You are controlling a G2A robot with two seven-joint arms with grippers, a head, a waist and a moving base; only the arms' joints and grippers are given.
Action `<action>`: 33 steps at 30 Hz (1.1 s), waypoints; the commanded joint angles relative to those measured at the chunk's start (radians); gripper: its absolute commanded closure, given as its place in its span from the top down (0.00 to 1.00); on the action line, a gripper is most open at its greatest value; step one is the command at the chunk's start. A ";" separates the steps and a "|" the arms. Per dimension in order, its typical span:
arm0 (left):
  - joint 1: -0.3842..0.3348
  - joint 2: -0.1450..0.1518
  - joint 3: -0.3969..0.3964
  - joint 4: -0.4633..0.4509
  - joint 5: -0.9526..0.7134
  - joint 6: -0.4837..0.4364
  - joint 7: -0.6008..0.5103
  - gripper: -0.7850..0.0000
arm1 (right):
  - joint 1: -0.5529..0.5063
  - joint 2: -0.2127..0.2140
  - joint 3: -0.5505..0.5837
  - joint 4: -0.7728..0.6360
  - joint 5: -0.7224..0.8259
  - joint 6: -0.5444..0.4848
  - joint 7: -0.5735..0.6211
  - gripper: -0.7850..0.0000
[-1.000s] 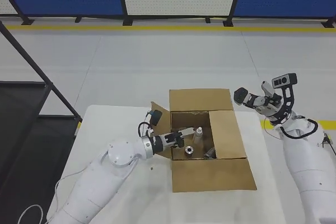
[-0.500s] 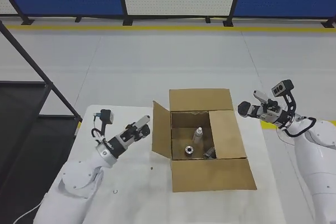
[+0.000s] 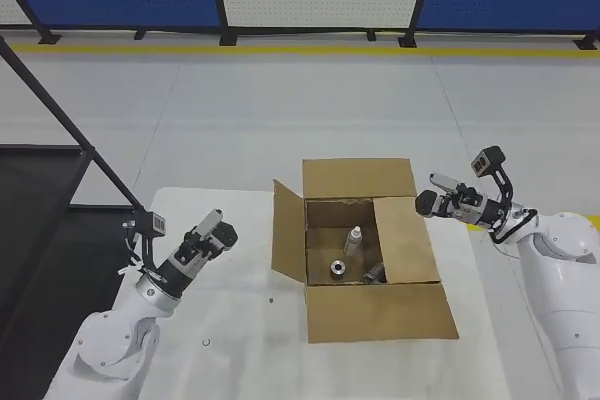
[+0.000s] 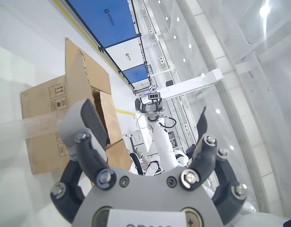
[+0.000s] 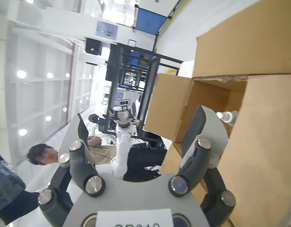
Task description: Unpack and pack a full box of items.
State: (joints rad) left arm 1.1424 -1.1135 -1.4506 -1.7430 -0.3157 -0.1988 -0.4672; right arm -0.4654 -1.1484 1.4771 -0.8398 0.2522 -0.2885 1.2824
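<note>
Open cardboard box [image 3: 380,312], frame centre, white bottle [image 3: 353,238] upright inside; left gripper [image 3: 220,226] mid-left, right gripper [image 3: 427,193] beside the box's right flap, both spread wide, empty; best entered vertically, clear of flaps.

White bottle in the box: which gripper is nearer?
Right. The right gripper hovers by the box flap next to the bottle; the left gripper is over the table, beyond the opposite, upright flap.
</note>
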 commanded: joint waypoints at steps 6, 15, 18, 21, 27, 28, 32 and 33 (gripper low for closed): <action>0.020 0.002 -0.043 -0.001 -0.064 -0.016 -0.027 1.00 | 0.041 0.035 0.022 0.153 -0.102 -0.068 0.015 1.00; 0.004 -0.001 -0.022 -0.003 -0.057 -0.022 -0.055 1.00 | 0.098 0.044 -0.041 0.303 -0.246 -0.075 -0.058 1.00; 0.006 -0.001 -0.025 -0.006 -0.054 -0.026 -0.057 1.00 | 0.112 0.035 -0.078 0.340 -0.272 -0.078 -0.069 1.00; 0.011 -0.001 -0.031 -0.009 -0.053 -0.028 -0.058 1.00 | 0.122 0.023 -0.109 0.365 -0.267 -0.090 -0.055 1.00; 0.017 -0.001 -0.027 -0.010 -0.051 -0.017 -0.074 1.00 | 0.140 0.001 -0.147 0.397 -0.228 -0.121 -0.036 1.00; 0.015 -0.001 -0.023 -0.008 -0.049 -0.015 -0.079 1.00 | 0.142 -0.002 -0.153 0.401 -0.222 -0.126 -0.034 1.00; 0.005 -0.003 -0.004 -0.001 -0.044 -0.007 -0.090 1.00 | 0.150 -0.014 -0.175 0.404 -0.201 -0.142 -0.027 1.00; 0.003 -0.003 0.000 0.000 -0.043 -0.005 -0.092 1.00 | 0.150 -0.018 -0.181 0.402 -0.196 -0.145 -0.025 1.00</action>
State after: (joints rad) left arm 1.1479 -1.1161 -1.4560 -1.7445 -0.3598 -0.2055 -0.5569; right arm -0.3158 -1.1625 1.3029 -0.4356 0.0508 -0.4307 1.2551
